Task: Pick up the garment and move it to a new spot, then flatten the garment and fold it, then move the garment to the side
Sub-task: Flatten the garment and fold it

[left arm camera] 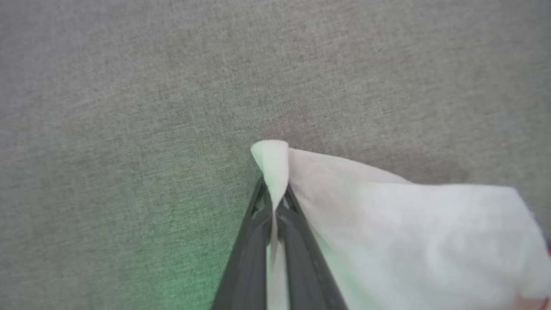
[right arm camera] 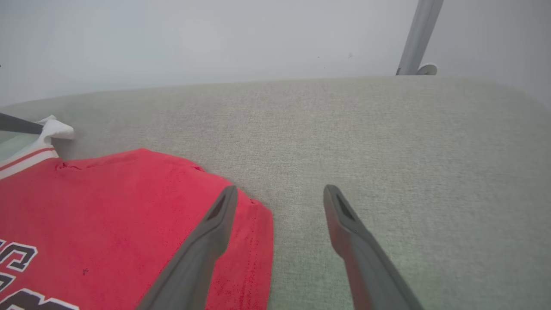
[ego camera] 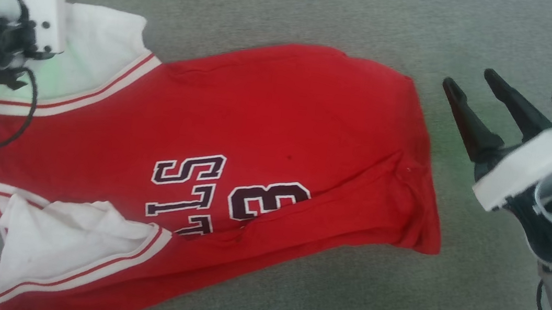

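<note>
While the left hand (left arm camera: pixel 273 189) pinches its white sleeve corner, the garment (ego camera: pixel 280 124) lies rumpled.
Its long side runs hem-first toward the spread right hand (ego camera: pixel 467 76).

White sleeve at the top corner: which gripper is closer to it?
Left. The left gripper pinches the sleeve; the right gripper hangs open by the jersey's red hem, far from it.

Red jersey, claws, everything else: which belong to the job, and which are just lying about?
Job: garment; left gripper, pinching its white fabric; right gripper, open beside it.
Just there: grey cloth surface; grey pole behind.
</note>
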{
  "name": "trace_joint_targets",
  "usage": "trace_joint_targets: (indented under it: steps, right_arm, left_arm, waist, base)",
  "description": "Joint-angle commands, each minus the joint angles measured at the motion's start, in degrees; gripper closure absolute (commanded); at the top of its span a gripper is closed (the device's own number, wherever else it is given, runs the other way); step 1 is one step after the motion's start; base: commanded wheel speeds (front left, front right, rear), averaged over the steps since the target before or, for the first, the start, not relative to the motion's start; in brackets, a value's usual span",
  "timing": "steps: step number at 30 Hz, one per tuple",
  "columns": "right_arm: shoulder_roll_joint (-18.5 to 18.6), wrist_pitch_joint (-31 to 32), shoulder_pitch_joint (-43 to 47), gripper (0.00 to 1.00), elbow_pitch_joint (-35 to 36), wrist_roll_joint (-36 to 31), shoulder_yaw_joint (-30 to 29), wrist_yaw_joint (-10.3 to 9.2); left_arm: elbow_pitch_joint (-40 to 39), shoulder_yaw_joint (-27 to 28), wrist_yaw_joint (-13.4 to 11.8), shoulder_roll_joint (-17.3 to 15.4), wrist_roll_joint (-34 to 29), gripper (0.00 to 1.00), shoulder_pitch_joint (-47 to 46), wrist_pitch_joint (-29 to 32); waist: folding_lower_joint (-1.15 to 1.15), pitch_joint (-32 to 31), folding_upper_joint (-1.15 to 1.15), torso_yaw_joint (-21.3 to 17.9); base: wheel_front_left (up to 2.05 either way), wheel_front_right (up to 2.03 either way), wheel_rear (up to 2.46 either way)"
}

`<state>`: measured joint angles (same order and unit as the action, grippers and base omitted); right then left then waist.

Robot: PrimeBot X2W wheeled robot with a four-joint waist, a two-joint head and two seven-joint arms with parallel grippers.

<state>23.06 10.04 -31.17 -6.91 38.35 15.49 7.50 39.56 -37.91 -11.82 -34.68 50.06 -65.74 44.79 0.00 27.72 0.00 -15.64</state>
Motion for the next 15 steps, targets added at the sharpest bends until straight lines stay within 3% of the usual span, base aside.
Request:
trace_joint_targets:
  steps: [1,15]
  right_arm:
    - [0.29,1.93,-2.31,0.0,-1.27,0.97,1.18,-0.02]
    - [2.11,24.66,-17.05,0.0,-15.07,6.18,12.53,-0.02]
  left_arm:
    - [1.41,-0.81,0.49,1.01,-0.67,1.0,-0.47,-0.36]
    - [6.89,-2.1,3.46,7.46,-1.25,1.0,-5.65,-3.93]
  waist:
    - [0.0,0.55,0.0,1.11]
    - [0.0,3.04,0.0,6.5]
  base:
    - [0.0,0.0,0.0]
    - [0.0,0.0,0.0]
